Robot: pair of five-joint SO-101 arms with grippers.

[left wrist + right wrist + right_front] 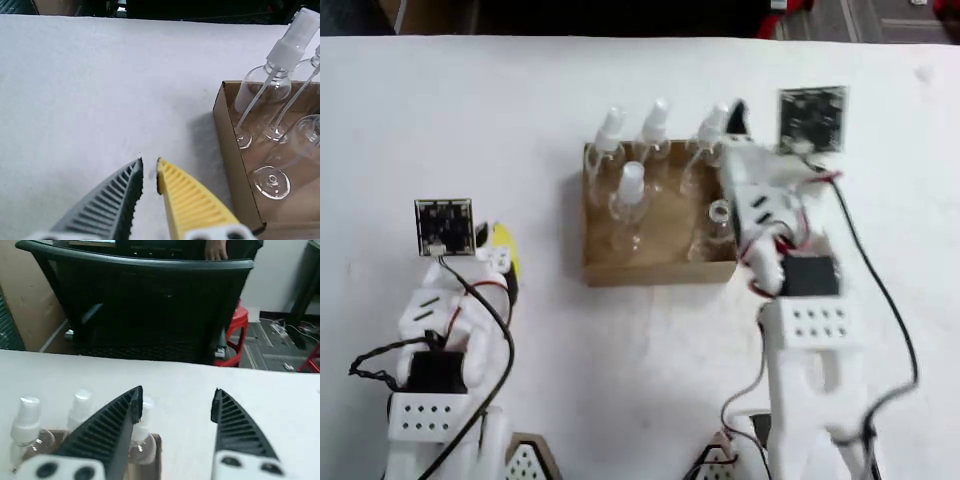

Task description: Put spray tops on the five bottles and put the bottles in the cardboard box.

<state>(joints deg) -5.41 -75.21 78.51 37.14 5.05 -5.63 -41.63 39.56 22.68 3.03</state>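
Brown cardboard box [660, 270], open-topped, sits mid-table on the white table [470, 120].

Five clear plastic bottles stand upright inside the box. Three run along its far wall [655, 135], each with a white spray top [658, 108]. A fourth bottle [630, 195], also capped white, stands nearer the box's middle, toward the left wall. A fifth bottle [718, 218] stands by the right wall; its neck reads as a bare ring, though the arm overhead partly covers it.

Right gripper [732, 125] hangs over the box's far right corner, above the last bottle of the row. In the right wrist view its black ridged fingers [177, 397] stand wide apart with nothing between them.

Left gripper [500, 245] lies well to the left of the box, low over bare table. In the left wrist view its grey and yellow fingers [150, 167] are almost together with only a sliver of gap, gripping nothing; the box's left wall [232, 145] is off to one side.
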